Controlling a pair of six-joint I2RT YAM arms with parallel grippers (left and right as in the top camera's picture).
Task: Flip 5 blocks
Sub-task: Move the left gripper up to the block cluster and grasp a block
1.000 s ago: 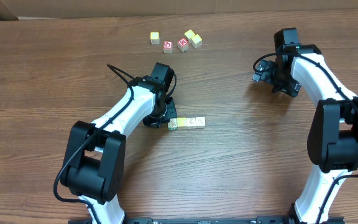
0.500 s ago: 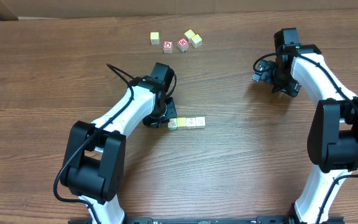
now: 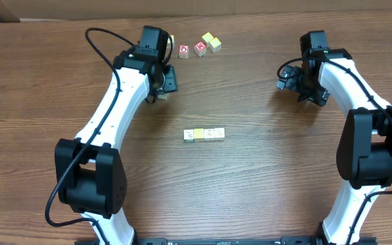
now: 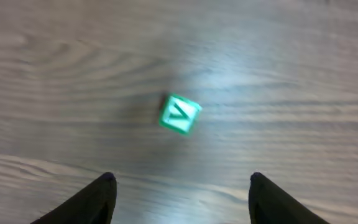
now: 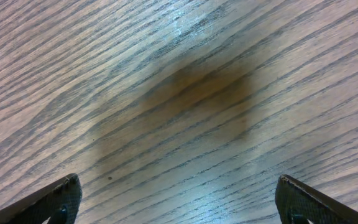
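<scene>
The left claw [image 4: 182, 178] is partly open and holds nothing. A green block [image 4: 180, 114] lies on the tabletop [image 4: 303, 74] a little past its tips, in line with the gap, not touching. The right claw [image 5: 178, 182] is wide open and empty too, well apart.

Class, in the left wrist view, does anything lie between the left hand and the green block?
Nothing visible does: only wooden tabletop separates the open left hand from the green block ahead of it.
</scene>
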